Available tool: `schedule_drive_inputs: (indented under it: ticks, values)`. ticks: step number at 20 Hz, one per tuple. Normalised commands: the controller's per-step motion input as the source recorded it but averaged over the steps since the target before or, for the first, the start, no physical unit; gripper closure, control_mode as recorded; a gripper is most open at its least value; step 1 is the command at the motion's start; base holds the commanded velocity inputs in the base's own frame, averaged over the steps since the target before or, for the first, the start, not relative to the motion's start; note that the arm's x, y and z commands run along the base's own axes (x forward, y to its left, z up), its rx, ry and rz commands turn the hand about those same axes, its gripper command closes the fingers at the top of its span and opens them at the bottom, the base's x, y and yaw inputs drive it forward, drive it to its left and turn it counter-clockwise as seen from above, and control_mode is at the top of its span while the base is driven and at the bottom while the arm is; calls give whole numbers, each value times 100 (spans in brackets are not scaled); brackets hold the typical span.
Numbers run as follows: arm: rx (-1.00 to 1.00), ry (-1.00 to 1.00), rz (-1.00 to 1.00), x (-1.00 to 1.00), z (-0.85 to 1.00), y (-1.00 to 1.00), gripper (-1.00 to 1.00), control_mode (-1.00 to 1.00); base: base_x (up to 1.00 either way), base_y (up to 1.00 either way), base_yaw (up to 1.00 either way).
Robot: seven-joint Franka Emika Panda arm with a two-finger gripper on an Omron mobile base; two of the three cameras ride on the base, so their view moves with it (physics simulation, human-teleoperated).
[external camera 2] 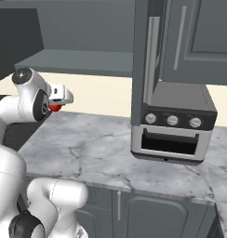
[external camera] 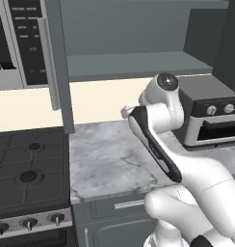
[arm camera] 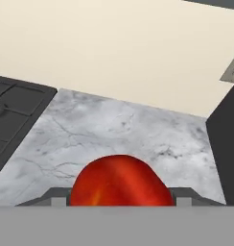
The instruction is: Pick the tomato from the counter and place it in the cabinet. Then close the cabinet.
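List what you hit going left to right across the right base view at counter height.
Robot arm → gripper shut on the tomato → bare counter → toaster oven.

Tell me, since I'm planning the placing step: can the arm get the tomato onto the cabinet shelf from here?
Probably yes. The gripper holds the tomato above the counter, both cabinet doors stand open, and the shelf above looks bare, with nothing between.
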Motion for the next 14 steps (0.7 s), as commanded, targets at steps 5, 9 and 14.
schedule_drive_inputs:
  ticks: [5, 9, 14]
  values:
    - [0, -17, 5, -19, 100, -4, 100, -100, 0, 0, 0]
    - [0, -15, 0, 0, 100, 0, 100, -100, 0, 0, 0]
    - [0, -6, 0, 19, 84, 0, 100, -100, 0, 0, 0]
